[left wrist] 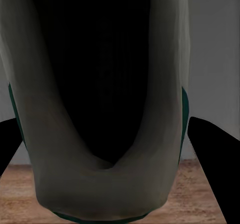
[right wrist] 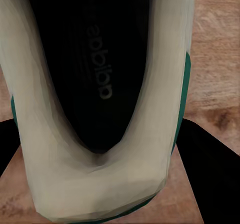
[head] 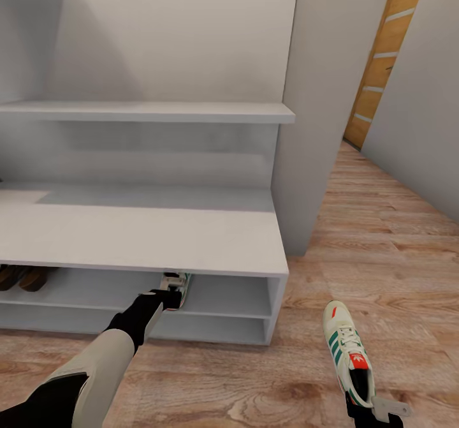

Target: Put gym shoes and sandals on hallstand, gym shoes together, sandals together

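Bottom right of the head frame: right gripper (head: pixel 376 410), black, clamped on the heel of a cream-white lace-up gym shoe with green stripes and red-orange tongue (head: pixel 347 351), toe pointing up-frame over the light brown wood-plank corridor floor (head: pixel 395 236); can't tell if the sole touches the planks. Right wrist view: heel collar and dark insole of that shoe (right wrist: pixel 100 174) close up between the black fingers (right wrist: pixel 210 174), planks beneath. Lower left to centre: left arm reaches to the second matching gym shoe (head: pixel 175 287) on the upper shelf tier of the low white two-tier hallstand (head: pixel 140 233), left gripper (head: pixel 167 297) at its heel. Left wrist view: shoe heel (left wrist: pixel 100 184) between dark fingers (left wrist: pixel 215 159), grip looks closed on it, not released. Far left under the bench top: brown leather sandals (head: pixel 22 277) already on the same tier. Farther up, white wall shelf (head: pixel 146 111); upper right, wooden door (head: pixel 386 58). Judgement: sandals done, one sneaker nearly placed, second sneaker left to set beside it.
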Controlling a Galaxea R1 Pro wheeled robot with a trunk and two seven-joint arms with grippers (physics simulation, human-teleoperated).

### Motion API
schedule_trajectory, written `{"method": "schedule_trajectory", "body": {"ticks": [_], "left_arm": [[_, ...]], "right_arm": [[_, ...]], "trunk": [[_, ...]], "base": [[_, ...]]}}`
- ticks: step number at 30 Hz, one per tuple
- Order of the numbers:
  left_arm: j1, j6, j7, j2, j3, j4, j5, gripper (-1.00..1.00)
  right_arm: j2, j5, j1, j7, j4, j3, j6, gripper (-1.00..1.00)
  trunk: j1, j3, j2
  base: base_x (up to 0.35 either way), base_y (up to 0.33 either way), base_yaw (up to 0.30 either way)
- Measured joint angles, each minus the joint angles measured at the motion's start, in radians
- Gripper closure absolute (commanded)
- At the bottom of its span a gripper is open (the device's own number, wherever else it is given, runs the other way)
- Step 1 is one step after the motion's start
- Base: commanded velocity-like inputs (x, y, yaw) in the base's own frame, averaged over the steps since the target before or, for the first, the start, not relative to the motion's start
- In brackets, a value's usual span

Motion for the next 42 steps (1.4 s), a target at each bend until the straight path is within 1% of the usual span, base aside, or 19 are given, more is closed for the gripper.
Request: {"method": "schedule_trajectory", "body": {"ticks": [11, 20, 37, 38, 42], "left_arm": [[0.000, 0.000, 0.000, -0.001, 0.000, 0.000, 0.000, 1.00], [0.000, 0.000, 0.000, -0.001, 0.000, 0.000, 0.000, 1.00], [0.000, 0.000, -0.001, -0.003, 0.000, -0.001, 0.000, 1.00], [0.000, -0.001, -0.002, -0.003, 0.000, -0.001, 0.001, -1.00], [0.000, -0.006, -0.004, -0.007, 0.000, 0.000, 0.001, -1.00]], "right_arm": [[0.000, 0.000, 0.000, 0.000, 0.000, 0.000, 0.000, 1.00], [0.000, 0.000, 0.000, 0.000, 0.000, 0.000, 0.000, 1.00], [0.000, 0.000, 0.000, 0.000, 0.000, 0.000, 0.000, 1.00], [0.000, 0.000, 0.000, 0.000, 0.000, 0.000, 0.000, 1.00], [0.000, 0.000, 0.000, 0.000, 0.000, 0.000, 0.000, 1.00]], "trunk": [[0.000, 0.000, 0.000], [0.000, 0.000, 0.000], [0.000, 0.000, 0.000], [0.000, 0.000, 0.000], [0.000, 0.000, 0.000]], "base": [[0.020, -0.004, 0.000], [0.128, -0.085, 0.000], [0.005, -0.003, 0.000], [0.000, 0.000, 0.000], [0.000, 0.000, 0.000]]}}
